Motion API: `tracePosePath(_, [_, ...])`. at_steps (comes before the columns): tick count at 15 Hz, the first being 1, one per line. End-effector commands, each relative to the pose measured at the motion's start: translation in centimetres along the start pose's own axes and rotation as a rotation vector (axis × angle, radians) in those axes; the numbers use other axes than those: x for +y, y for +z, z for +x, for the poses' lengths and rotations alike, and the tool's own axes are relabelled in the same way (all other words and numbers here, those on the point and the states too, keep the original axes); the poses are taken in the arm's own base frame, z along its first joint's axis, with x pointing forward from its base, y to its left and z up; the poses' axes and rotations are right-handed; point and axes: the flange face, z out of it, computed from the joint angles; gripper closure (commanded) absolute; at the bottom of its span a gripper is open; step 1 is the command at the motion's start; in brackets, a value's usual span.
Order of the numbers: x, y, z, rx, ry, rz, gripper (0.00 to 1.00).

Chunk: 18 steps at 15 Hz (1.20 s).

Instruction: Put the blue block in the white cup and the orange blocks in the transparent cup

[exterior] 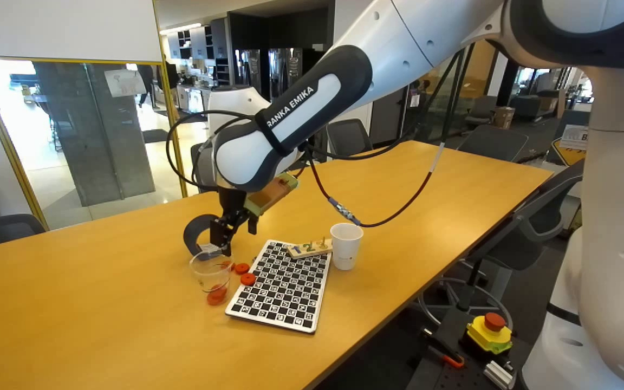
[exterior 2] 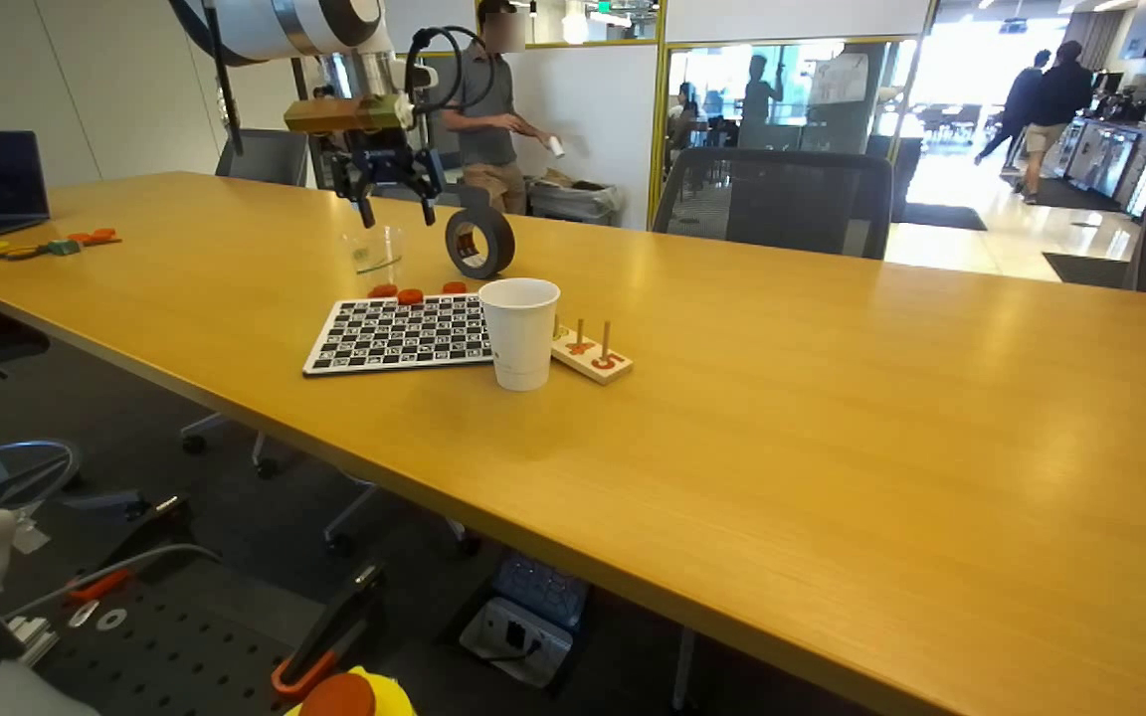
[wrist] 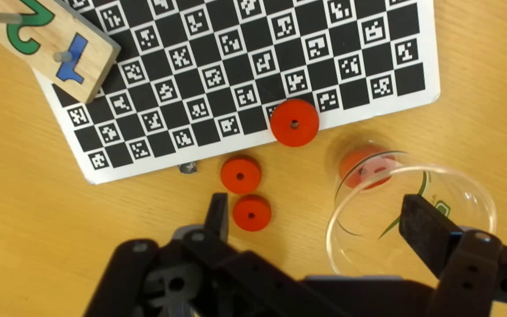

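While gripper [wrist: 315, 207] hangs wide, transp. cup [wrist: 381, 211] below, orange blks [wrist: 247, 171] nearby

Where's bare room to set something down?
Bare wooden table lies left of the transparent plastic cup in both exterior views, and right of the wooden peg board in an exterior view. Crowded: between the cup and black-and-white checkered board, where round orange blocks lie.

Long table [exterior 2: 832, 447], dark chairs [exterior 2: 780, 204], yellow-framed window [exterior: 82, 142]
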Motion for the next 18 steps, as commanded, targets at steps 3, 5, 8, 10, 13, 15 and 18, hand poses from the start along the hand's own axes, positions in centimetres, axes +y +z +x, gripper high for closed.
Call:
tracePosePath(3, [0.1, 0.7, -2.8, -0.004, -0.016, 0.024, 0.0])
tracePosePath(5, [0.4, 1.9, -2.8, 0.011, -0.019, 0.039, 0.0])
tracePosePath(8, [1.0, 3.7, -2.6, 0.041, -0.039, 0.068, 0.0])
tracePosePath(10, [1.3, 4.7, -2.7, 0.06, -0.043, 0.085, 0.0])
tracePosePath(13, [1.4, 6.2, -2.8, 0.061, -0.056, 0.107, 0.0])
tracePosePath(15, [1.4, 6.9, -2.7, 0.059, -0.067, 0.12, 0.0])
tracePosePath(18, [1.1, 7.8, -2.7, 0.049, -0.084, 0.14, 0.0])
